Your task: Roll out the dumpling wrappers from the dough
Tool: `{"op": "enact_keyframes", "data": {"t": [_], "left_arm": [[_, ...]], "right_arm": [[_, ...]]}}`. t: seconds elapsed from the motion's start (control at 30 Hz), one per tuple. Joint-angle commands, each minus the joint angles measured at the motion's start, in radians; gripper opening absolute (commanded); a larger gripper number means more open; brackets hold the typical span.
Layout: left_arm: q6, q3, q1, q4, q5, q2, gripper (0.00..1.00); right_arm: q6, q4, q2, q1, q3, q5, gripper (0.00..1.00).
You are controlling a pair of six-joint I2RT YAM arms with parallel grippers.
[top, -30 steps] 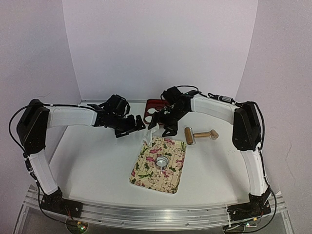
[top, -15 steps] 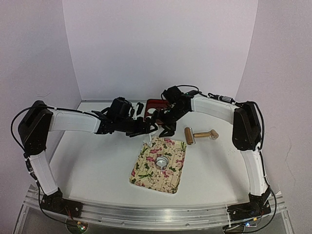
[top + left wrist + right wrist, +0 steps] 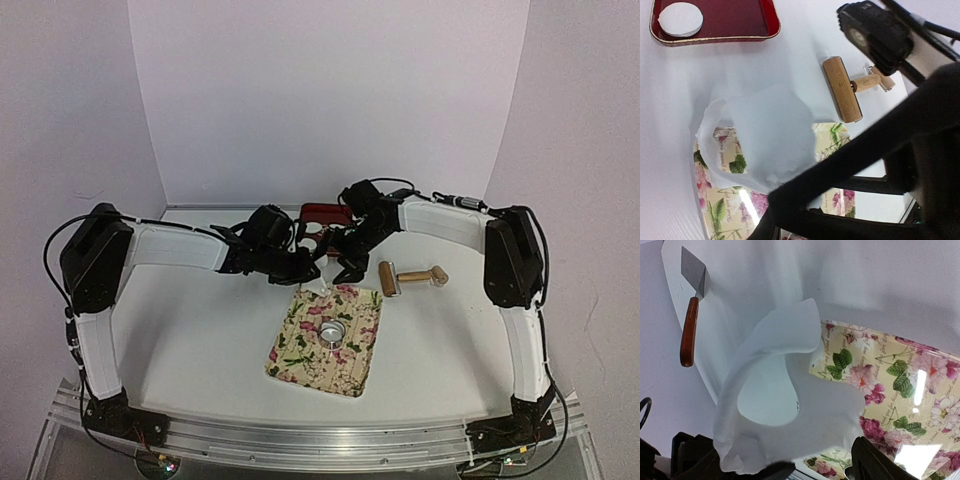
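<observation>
The dough is a thin ragged white sheet with a round hole, hanging above the far corner of the floral mat. My left gripper has its fingers shut on the sheet's lower edge. My right gripper stands wide open, and the sheet drapes over its left finger. In the top view the two grippers meet over the mat's far edge, with the dough between them. Two dumpling wrappers, neat white discs, lie in the red tray.
A small metal ring sits in the middle of the mat. A wooden roller lies to the right of the mat. The red tray is behind the grippers. A scraper with a reddish handle lies on the table.
My left gripper has swung right from beside the tray to the hanging dough and shut on it. The right gripper has hardly moved.
</observation>
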Motion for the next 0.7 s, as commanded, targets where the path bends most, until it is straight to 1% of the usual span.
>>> {"op": "enact_keyframes", "data": {"t": [0.0,0.23,0.3,0.33,0.37,0.4,0.47,0.53,0.67], "left_arm": [[-0.033,0.06,0.018,-0.047,-0.072,0.036,0.16],[-0.062,0.067,0.022,-0.096,-0.063,0.074,0.12],[-0.069,0.085,0.026,-0.128,-0.052,0.089,0.13],[-0.07,0.091,0.028,-0.139,-0.048,0.092,0.18],[-0.068,0.093,0.028,-0.143,-0.043,0.091,0.24],[-0.067,0.089,0.028,-0.14,-0.039,0.082,0.34],[-0.061,0.074,0.028,-0.122,-0.029,0.061,0.46],[-0.058,0.06,0.028,-0.109,-0.024,0.036,0.52],[-0.055,0.038,0.028,-0.105,-0.02,-0.025,0.6]], "right_arm": [[-0.009,-0.012,-0.119,0.007,-0.024,-0.015,0.78],[-0.009,-0.01,-0.15,-0.003,-0.047,0.008,0.78],[-0.011,-0.01,-0.161,-0.008,-0.06,0.018,0.8],[-0.014,-0.01,-0.17,-0.011,-0.066,0.025,0.8],[-0.017,-0.01,-0.18,-0.013,-0.072,0.033,0.81],[-0.024,-0.01,-0.189,-0.015,-0.083,0.042,0.81],[-0.036,-0.012,-0.212,-0.019,-0.103,0.062,0.82],[-0.05,-0.012,-0.231,-0.022,-0.127,0.083,0.82],[-0.143,-0.012,-0.262,-0.022,-0.172,0.115,0.81]]}}
